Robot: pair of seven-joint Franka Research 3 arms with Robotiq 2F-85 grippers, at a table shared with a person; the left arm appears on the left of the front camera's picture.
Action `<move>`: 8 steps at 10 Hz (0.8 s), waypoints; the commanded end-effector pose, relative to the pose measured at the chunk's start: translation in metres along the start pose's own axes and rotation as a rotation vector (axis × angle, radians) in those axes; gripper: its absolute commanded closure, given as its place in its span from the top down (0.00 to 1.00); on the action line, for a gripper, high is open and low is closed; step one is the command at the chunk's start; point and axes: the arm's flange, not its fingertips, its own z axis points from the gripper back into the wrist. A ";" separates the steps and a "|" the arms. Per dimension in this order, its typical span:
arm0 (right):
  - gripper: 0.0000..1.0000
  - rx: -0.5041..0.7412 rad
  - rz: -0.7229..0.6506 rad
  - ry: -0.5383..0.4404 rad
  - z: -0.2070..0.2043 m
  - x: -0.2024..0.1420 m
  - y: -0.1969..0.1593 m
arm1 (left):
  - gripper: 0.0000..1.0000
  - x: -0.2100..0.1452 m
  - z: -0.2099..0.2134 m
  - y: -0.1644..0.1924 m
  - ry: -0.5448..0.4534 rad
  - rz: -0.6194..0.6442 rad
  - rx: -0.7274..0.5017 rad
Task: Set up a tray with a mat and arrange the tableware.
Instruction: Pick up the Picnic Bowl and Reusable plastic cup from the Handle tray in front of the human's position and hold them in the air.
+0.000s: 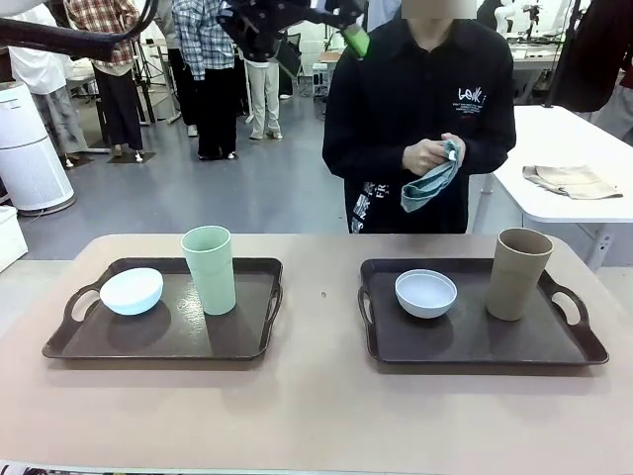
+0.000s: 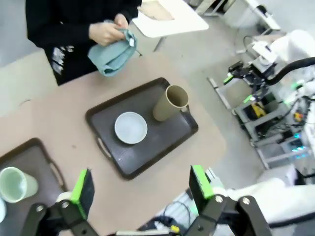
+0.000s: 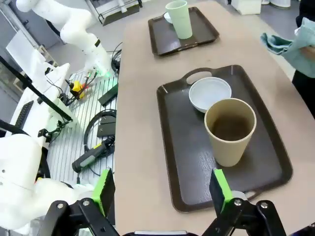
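We are in a robotics lab. Beside the surface [image 3: 142, 98] a white arm [image 3: 74, 27] stands over a metal grate [image 3: 64, 152] strewn with cables [image 3: 117, 55] and headphones [image 3: 98, 129]. Farther off, people [image 1: 208, 69] stand on a grey floor [image 1: 257, 188] among white tables [image 1: 584, 158] and wired gear [image 2: 261, 98].

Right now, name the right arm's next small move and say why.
Probably move the right gripper forward, high up, and leave the tan cup on its tray: the jaws stand open off to the side of that cup, the tray bears no mat, and the person's hand holds a teal cloth.
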 end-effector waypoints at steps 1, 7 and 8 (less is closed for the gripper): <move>1.00 -0.066 -0.004 0.026 -0.002 0.001 -0.009 | 1.00 -0.019 0.014 0.030 0.005 -0.025 -0.058; 1.00 -0.146 0.674 0.073 -0.037 -0.004 -0.057 | 1.00 -0.010 -0.064 -0.021 0.189 -0.006 -0.072; 1.00 -0.202 0.743 0.054 -0.047 -0.010 -0.070 | 1.00 -0.010 -0.083 -0.035 0.219 -0.006 -0.067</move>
